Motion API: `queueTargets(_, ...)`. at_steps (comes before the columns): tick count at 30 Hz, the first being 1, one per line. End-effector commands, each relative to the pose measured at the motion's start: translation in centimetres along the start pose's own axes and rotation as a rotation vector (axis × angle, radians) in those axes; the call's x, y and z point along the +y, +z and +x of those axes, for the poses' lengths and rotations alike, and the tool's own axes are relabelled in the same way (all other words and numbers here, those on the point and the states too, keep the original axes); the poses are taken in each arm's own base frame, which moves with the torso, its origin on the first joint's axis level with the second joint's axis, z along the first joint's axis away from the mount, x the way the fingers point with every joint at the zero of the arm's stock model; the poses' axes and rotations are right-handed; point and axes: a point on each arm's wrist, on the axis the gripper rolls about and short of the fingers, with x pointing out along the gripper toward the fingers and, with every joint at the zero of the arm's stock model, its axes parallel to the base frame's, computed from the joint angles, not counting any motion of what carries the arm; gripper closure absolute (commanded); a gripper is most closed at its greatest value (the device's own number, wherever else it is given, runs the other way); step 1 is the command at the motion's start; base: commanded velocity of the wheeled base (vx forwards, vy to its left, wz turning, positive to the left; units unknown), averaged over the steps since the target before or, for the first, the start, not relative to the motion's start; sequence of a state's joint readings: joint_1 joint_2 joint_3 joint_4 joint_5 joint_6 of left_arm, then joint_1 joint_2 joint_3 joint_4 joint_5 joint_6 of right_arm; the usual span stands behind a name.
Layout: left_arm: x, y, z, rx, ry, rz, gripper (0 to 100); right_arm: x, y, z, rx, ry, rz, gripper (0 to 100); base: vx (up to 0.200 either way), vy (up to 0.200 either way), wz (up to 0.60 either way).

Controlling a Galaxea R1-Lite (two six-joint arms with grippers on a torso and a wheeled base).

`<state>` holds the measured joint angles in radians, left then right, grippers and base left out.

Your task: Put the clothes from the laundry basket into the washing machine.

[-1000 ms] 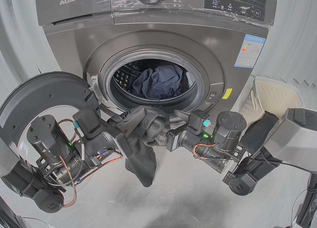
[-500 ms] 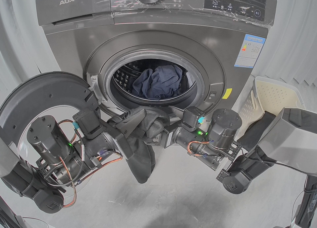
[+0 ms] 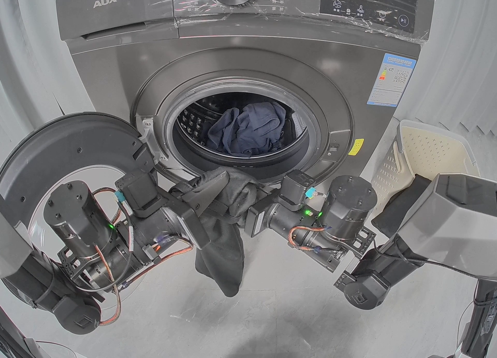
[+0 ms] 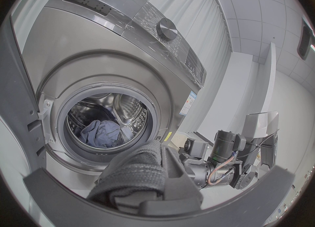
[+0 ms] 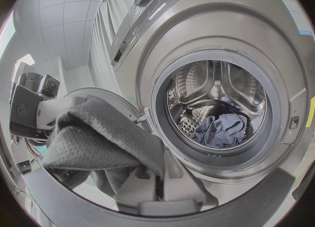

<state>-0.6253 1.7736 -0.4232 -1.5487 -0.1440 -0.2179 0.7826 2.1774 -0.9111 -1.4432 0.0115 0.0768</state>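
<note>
1. Presently held: grey garment [image 3: 228, 255], bunched between both grippers, with one end hanging below them over the floor [image 3: 290, 317].
2. Left gripper [image 3: 213, 189]: jaws closed on the left side of the bunch.
3. Right gripper [image 3: 247, 209]: jaws closed on the right side of the bunch, facing the left gripper and close to it.
4. Washer [image 3: 129, 64]: front-loading, directly beyond the jaws, with its round opening just above and behind them.
5. Door [image 3: 62, 141]: swung fully open, to the left of the left gripper.
6. Drum [image 3: 194, 118]: beyond the jaws, inside the opening. It holds a crumpled blue garment [image 3: 248, 128], well apart from the grey one.
7. Basket [image 3: 440, 152]: pale and perforated, well to the right of the right gripper, beside the washer. Dark cloth [image 3: 404, 203] lies in it, partly hidden by the right arm.
</note>
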Motion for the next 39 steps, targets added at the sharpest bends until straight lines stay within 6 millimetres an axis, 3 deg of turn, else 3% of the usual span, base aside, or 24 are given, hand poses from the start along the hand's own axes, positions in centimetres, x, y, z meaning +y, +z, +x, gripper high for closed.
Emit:
queueTargets(1, 0.0, 0.0, 0.1, -0.004, 0.000, -0.021, 100, 0.3, 1.7, -1.1, -0.021, 0.004, 0.000, 100, 0.000, 0.000, 0.00)
queueTargets(9, -0.1, 0.5, 0.3, -0.022, -0.012, -0.034, 100, 0.8, 4.8, -4.4, -0.041, 0.000, 0.005, 100, 0.000, 0.000, 0.00)
queueTargets(13, -0.2, 0.8, 0.8, -0.034, -0.038, -0.043, 100, 0.9, 5.4, -5.5, -0.036, 0.003, 0.009, 100, 0.000, 0.000, 0.00)
queueTargets(14, -0.3, 0.8, 0.9, -0.035, -0.046, -0.049, 0, 1.0, 5.4, -5.7, -0.035, 0.006, 0.011, 100, 0.000, 0.000, 0.00)
queueTargets(30, 0.3, 0.2, 1.2, -0.018, -0.030, -0.085, 0, 1.4, 6.7, -7.1, -0.056, -0.014, 0.017, 100, 0.000, 0.000, 0.00)
queueTargets(39, 0.8, -2.6, 0.2, 0.103, 0.004, -0.095, 0, 1.3, 7.8, -6.9, -0.100, -0.021, 0.017, 100, 0.000, 0.000, 0.00)
